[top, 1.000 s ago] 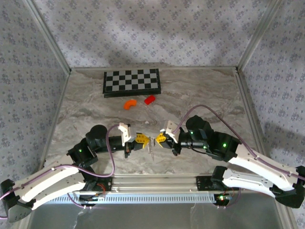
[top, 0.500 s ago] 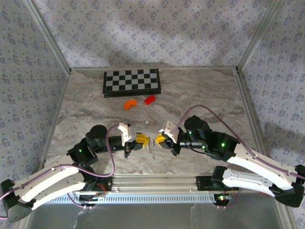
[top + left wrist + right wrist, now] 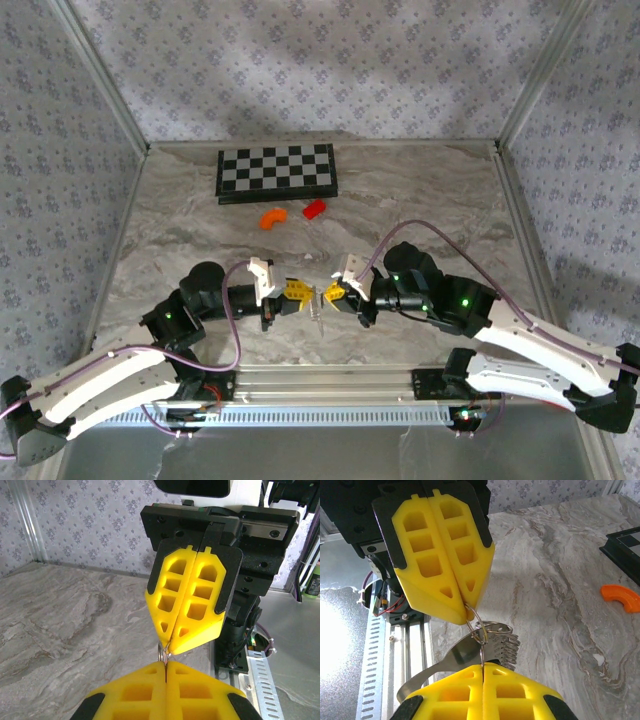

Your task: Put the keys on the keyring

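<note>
L end effector (image 3: 300,295) & R end effector (image 3: 336,292) meet tip-to-tip, R clenched on a thin piece, likely a key, L on keyring (image 3: 316,303), lower centre over counter (image 3: 430,200); yellow pads hide part of it. Upper centre, well apart: checkerboard (image 3: 277,172), orange curved piece (image 3: 272,217), red block (image 3: 315,208).

One end of the keyring (image 3: 480,634) out of sight between pinched jaws; number of keys (image 3: 501,644) indistinct.

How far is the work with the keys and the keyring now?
Done: the keyring and keys hang above the table between two shut grippers. In hand: the left gripper seems to pinch the keyring and the right gripper a separate thin piece, likely a key. Left: whether the keys are fully threaded is not visible.
</note>
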Available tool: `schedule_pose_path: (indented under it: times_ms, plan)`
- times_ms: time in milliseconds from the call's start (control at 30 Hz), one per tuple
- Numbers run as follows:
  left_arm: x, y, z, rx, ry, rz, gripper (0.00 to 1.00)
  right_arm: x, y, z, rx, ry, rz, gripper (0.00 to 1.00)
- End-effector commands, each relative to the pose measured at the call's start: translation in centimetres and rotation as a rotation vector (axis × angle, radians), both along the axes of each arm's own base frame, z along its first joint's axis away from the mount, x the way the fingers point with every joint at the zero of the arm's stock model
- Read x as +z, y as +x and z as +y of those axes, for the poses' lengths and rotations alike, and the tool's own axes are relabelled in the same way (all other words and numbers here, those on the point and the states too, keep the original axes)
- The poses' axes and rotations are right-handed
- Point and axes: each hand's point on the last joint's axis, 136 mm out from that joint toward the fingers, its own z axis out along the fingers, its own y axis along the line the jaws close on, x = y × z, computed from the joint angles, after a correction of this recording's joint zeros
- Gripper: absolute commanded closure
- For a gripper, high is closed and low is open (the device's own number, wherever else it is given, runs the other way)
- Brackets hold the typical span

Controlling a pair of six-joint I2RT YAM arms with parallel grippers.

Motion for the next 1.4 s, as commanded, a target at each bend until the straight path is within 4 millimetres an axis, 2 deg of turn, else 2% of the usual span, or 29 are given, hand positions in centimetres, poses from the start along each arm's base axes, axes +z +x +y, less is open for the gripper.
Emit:
schedule_pose_path:
  times_ms: [0, 767, 1033, 1167, 1367]
  plan:
    - [1.6, -0.5, -0.2, -0.024, -0.037, -0.029, 1.00, 2.9, -0.4, 0.6, 0.035, 0.091, -0.045, 1.00]
    - [1.4, -0.4, -0.4, -0.028, -0.042, -0.024, 1.00, 3.1, -0.7, 0.5, 0.042, 0.165, -0.002, 1.00]
    - [1.2, 0.1, -0.2, 0.006, -0.028, -0.026, 1.00, 2.5, -0.4, -1.0, -0.014, 0.122, 0.002, 1.00]
    - [0.4, 1.4, 0.1, 0.086, 0.002, -0.025, 1.00, 1.3, 0.0, -2.0, -0.085, 0.068, 0.046, 1.00]
    - [-0.6, 3.5, 1.1, 0.221, 0.033, -0.032, 1.00, -2.5, 1.7, -4.8, -0.300, -0.094, 0.157, 1.00]
